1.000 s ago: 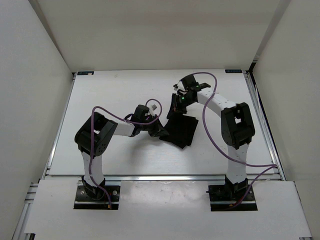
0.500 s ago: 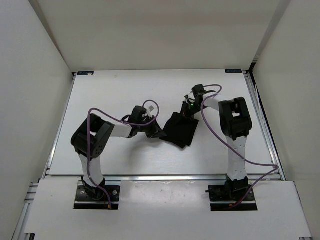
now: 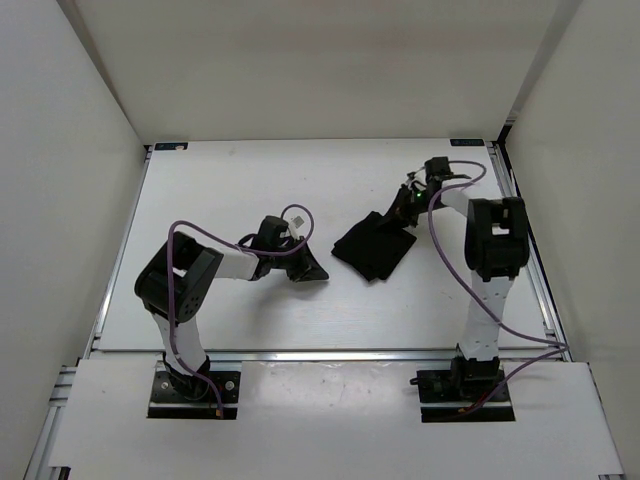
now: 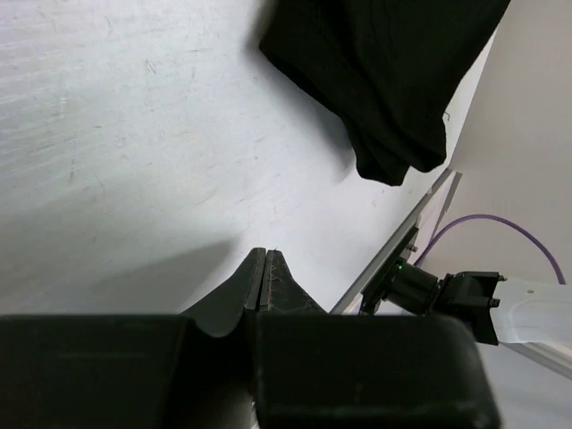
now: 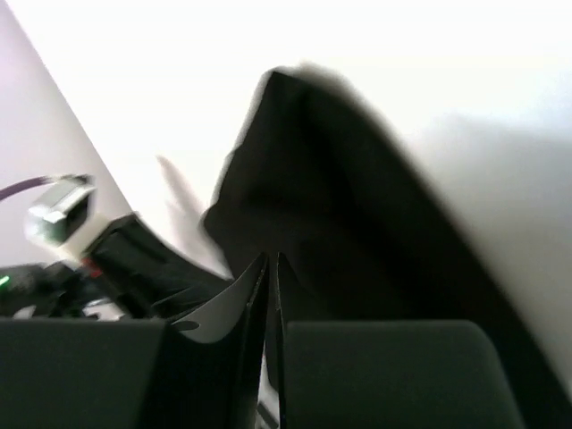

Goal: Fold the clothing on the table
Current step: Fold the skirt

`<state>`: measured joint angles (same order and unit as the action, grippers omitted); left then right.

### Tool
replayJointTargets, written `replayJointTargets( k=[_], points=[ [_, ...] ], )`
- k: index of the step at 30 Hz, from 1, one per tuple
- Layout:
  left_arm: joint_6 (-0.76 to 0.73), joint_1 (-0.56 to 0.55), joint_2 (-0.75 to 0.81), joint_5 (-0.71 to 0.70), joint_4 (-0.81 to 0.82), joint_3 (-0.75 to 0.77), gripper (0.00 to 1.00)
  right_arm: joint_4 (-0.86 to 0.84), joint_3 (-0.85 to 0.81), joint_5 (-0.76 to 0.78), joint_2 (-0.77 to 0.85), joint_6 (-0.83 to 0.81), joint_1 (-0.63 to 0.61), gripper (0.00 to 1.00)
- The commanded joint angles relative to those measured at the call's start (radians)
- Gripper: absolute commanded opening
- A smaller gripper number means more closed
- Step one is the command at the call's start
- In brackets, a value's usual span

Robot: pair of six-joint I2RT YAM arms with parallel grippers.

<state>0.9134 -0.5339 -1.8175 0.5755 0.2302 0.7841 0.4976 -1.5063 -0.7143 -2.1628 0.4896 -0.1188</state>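
The right gripper (image 5: 270, 259) has its fingers pressed nearly together, with only a thin slit between them, pinched on the far right corner of the cloth (image 3: 372, 246). In its wrist view the black fabric runs straight out from the fingertips and narrows ahead to a corner. Its far tip ends against the white table (image 3: 230, 190).

From above, the cloth is a flat, slanted, roughly four-sided patch that stretches from the pinched corner toward its near left edge. Apart from that corner, it lies on the table. The right gripper sits low over the corner, and its arm reaches in from the cloth's right side.

The left gripper (image 4: 266, 254) is off the cloth's near left side and does not touch it. A strip of bare table shows between them. Its fingers are closed together on nothing, with the tips down close to the table. In its wrist view the cloth lies ahead, well beyond the tips, with a rounded, doubled-over corner at its right end.
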Motion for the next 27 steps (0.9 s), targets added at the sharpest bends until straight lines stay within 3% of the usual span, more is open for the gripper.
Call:
replayJointTargets(
  k=[1, 8, 22, 27],
  points=[
    [-0.005, 0.006, 0.050, 0.038, 0.003, 0.023, 0.03, -0.018, 0.050, -0.013, 0.182, -0.017, 0.021, 0.10],
    [-0.047, 0.052, 0.130, 0.047, -0.051, 0.017, 0.09, -0.097, 0.302, -0.002, 0.354, 0.012, 0.002, 0.12],
    [-0.065, 0.141, 0.276, 0.087, -0.075, -0.121, 0.12, -0.289, 0.503, -0.060, 0.172, 0.101, 0.011, 0.09],
    [-0.059, 0.170, 0.322, 0.110, -0.066, -0.154, 0.16, -0.242, 0.541, -0.077, 0.291, 0.069, 0.030, 0.09]
  ],
)
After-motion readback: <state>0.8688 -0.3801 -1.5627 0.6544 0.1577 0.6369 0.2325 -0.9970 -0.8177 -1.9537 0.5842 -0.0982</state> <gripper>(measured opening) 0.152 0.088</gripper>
